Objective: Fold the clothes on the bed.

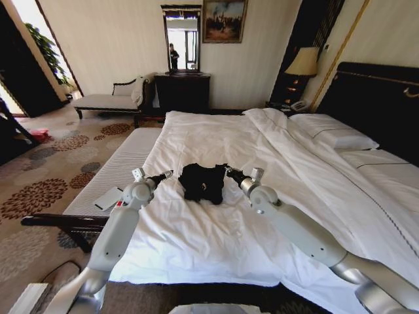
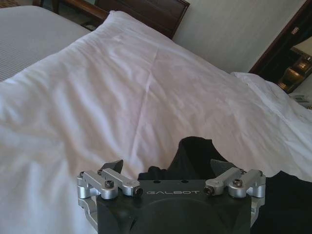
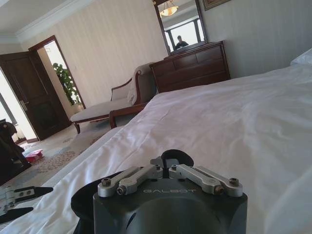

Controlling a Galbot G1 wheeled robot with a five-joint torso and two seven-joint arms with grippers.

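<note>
Hotel bedroom, bed (image 1: 216,137), dresser (image 1: 182,91), lamp (image 1: 304,63)

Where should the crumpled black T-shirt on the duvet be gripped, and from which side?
The black T-shirt lies bunched, its edges hidden. Probably best pinched at its outer side edges, the left gripper coming from its left and the right gripper from its right, then pulled apart.

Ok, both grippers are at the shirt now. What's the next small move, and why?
Probably close the left gripper on the T-shirt's near edge. It sits open beside the bunched black T-shirt on the white duvet, while the right gripper looks shut at the opposite edge. The shirt needs spreading flat before folding.
</note>
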